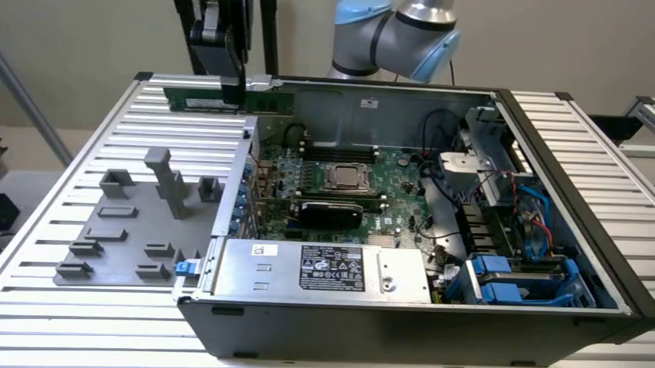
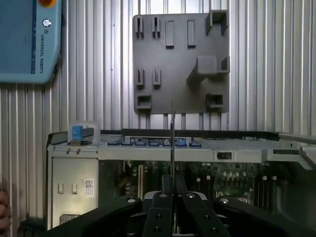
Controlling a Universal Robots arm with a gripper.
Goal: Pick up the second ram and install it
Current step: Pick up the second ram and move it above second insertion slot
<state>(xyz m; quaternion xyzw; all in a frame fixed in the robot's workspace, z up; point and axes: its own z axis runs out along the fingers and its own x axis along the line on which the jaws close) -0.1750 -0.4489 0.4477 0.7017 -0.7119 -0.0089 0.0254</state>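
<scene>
An open computer case (image 1: 409,330) stands on a slatted table (image 1: 61,322), taking up the centre and right of the exterior view's frame. Inside it, the motherboard (image 1: 399,172) lies on the case floor with the processor socket (image 1: 348,177) near its middle. The power supply (image 1: 317,268) sits in front of the motherboard at lower centre, and a drive cage (image 1: 522,280) occupies the lower right corner. At left of frame, a fixture plate (image 1: 118,261) bearing blocks lies on the table just beside the case. At upper left, the gripper (image 1: 233,96) holds the second ram (image 1: 195,100) near the case's far left corner. The robot arm (image 1: 399,31) rises behind the case at top centre.
</scene>
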